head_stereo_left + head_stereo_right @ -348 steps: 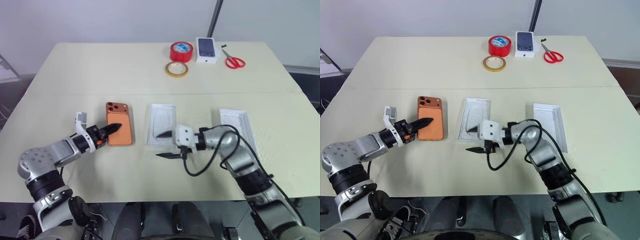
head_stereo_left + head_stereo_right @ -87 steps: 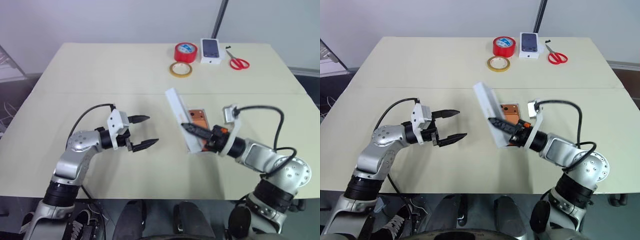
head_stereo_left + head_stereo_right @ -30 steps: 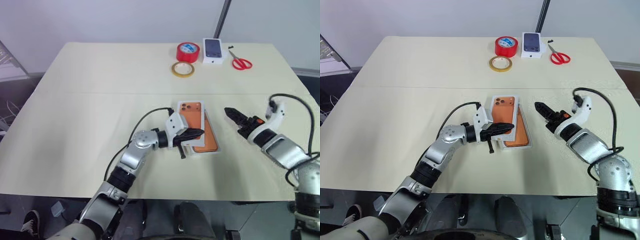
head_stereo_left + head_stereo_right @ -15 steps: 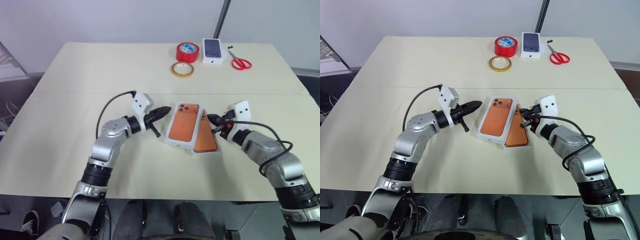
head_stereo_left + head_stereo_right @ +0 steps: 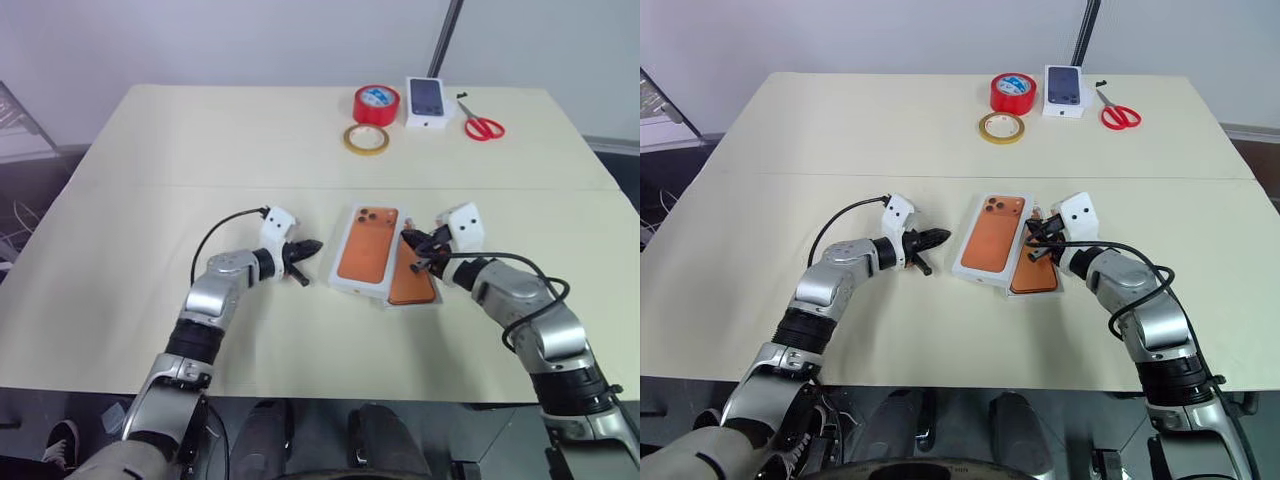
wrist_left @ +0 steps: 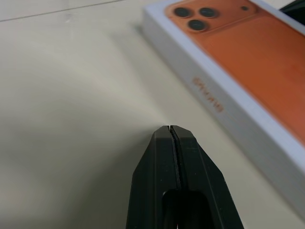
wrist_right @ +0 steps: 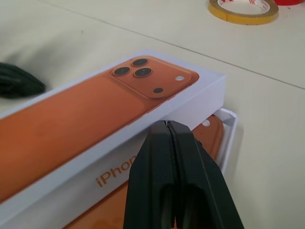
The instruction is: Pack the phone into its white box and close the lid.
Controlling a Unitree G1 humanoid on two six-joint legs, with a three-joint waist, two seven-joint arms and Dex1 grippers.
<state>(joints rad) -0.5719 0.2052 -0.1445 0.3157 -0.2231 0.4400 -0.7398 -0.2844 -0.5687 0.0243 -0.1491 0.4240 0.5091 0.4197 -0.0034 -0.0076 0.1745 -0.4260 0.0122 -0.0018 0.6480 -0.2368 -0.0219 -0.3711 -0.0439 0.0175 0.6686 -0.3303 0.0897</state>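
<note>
The white box (image 5: 432,298) lies near the middle of the tabletop (image 5: 200,150), a bit toward the near edge; the phone (image 5: 412,278) lies inside it, orange back up; the lid (image 5: 367,246), white with an orange phone picture on top, sits crooked on the box, so it covers the left part and hangs over the box's left side while the phone's right part shows; the lid is not shut down flat.

The left gripper (image 5: 312,246) is just left of the lid, near it but not touching; its two black fingers are pressed together with nothing between them; the left wrist view shows the lid's white side wall a little way past the tips.

The right gripper (image 5: 410,240) is at the lid's right side, over the far end of the phone; its fingers are pressed together too, holding nothing; I cannot tell if the tips touch the lid.

Along the far edge of the tabletop sit a red tape roll (image 5: 376,102), a yellow tape roll (image 5: 366,139), a small white box with a dark phone picture (image 5: 427,101), and red scissors (image 5: 483,126), all well apart from the grippers.
</note>
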